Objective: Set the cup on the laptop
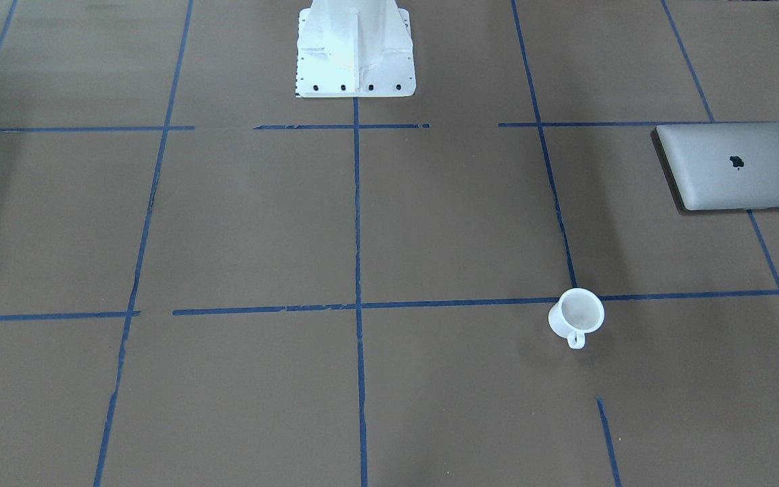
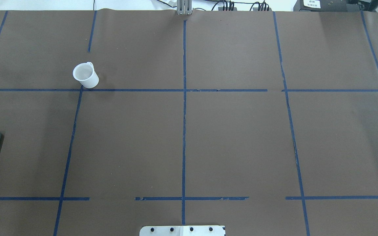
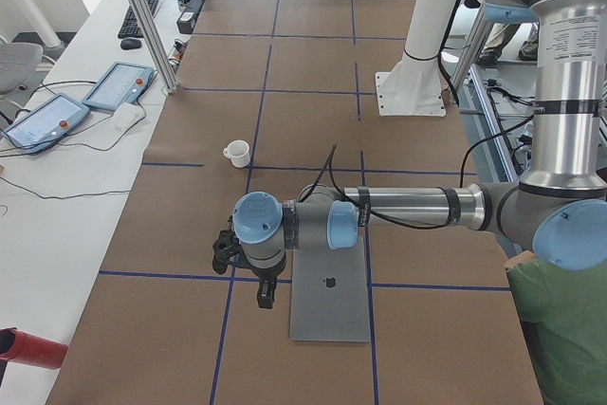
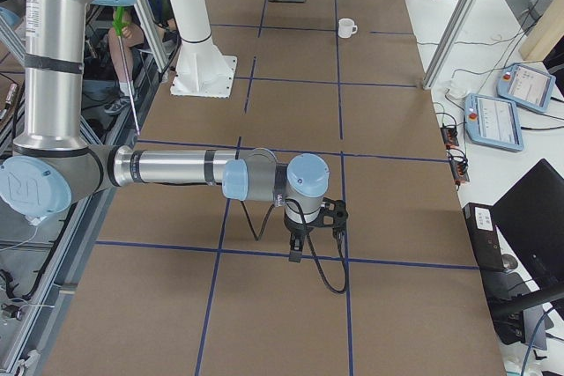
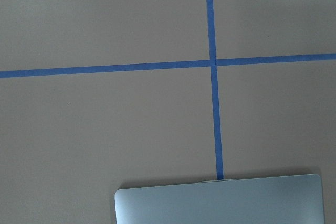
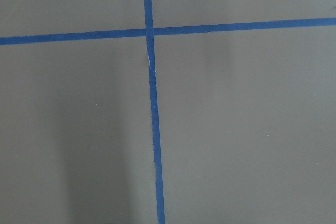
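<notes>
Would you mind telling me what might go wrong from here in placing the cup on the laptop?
The cup is small with a flared rim, so an off-centre grasp may tip it. The laptop has a smooth, flat lid, so a cup released too high might slide or topple.

Near arm [image 3: 408, 206] stretched level above the brown bench [image 3: 142, 225], its jaws hanging just left of the closed laptop [image 3: 329, 296]; their opening cannot be judged. Cup [image 3: 237, 153] upright, well apart from the laptop. White pedestal [image 3: 417, 73] beyond.
</notes>
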Controlling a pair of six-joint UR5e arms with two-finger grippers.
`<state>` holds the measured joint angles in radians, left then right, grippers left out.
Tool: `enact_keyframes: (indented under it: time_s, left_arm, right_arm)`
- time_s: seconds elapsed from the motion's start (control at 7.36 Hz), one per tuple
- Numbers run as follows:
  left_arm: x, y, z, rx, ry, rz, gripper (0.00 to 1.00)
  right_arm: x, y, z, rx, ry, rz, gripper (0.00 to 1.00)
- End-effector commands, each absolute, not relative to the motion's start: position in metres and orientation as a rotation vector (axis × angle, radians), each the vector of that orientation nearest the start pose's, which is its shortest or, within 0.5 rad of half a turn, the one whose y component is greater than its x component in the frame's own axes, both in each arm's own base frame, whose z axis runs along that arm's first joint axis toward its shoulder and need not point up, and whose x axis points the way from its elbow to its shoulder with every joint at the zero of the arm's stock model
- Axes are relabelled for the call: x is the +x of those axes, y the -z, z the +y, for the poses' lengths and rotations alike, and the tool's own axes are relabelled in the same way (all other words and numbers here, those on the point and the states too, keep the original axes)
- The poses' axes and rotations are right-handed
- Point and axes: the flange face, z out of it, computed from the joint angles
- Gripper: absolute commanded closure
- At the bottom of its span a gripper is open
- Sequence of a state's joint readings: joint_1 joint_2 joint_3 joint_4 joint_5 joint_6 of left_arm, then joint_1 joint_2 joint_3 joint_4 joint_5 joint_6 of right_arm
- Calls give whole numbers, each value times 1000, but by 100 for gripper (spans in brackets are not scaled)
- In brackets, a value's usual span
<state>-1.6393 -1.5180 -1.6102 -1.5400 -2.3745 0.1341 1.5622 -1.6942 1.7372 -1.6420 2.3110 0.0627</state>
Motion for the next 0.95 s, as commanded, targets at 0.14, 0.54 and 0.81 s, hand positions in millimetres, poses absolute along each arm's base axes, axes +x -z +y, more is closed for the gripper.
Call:
enact_keyframes:
  time_s: [0.14,0.54,0.81]
  left_arm:
    - [-76,-656,-471,37,-72,810,0]
    - [-25,-548,-533,114,-80,817,0]
    - [66,-448,-558,90,-82,860,0]
  right_arm:
    - [63,-644,-438,-54,-63,-738,0]
    - [62,-644,-438,-53,-61,-740,0]
    - [62,-644,-438,-54,-61,-740,0]
